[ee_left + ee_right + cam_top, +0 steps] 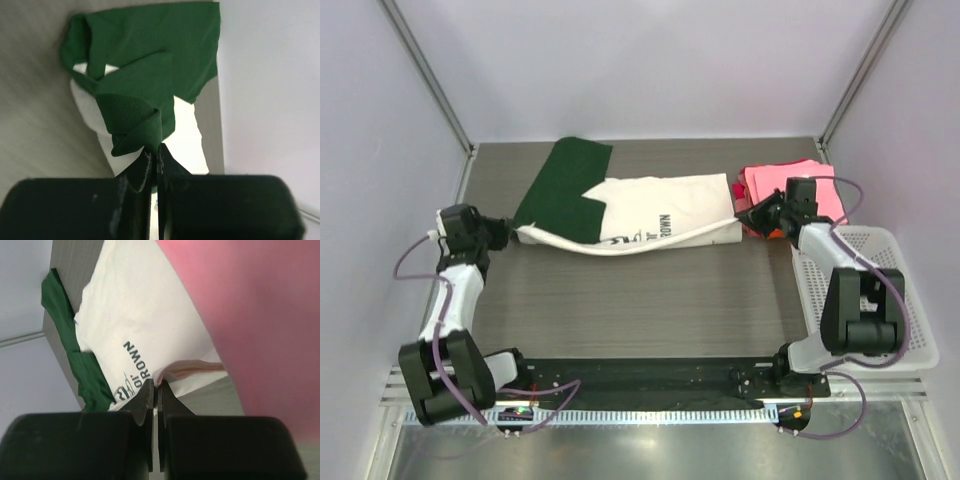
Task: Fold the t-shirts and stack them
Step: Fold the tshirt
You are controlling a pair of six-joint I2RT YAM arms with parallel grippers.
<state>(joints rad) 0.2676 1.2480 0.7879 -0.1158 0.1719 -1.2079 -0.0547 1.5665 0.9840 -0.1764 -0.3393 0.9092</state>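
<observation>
Cream-white t-shirt (665, 205): spread across the far middle of the table (650, 300), "BROWN" print up, green sleeve at the left, near edge raised in a sagging roll.
Left gripper (514, 234): fingers clamped on green cloth at the shirt's left end.
Right gripper (744, 217): fingers pinched on the cream edge at the right end.
Folded pink t-shirts (817, 185): far right corner, just beside the right gripper.
White mesh basket (880, 300): right edge, nearer than the pink t-shirts.

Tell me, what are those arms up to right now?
Left gripper shut on shirt, green end; right gripper shut on its white end. Near edge stretched between them. Pink stack right beside right gripper; nothing blocking.
</observation>
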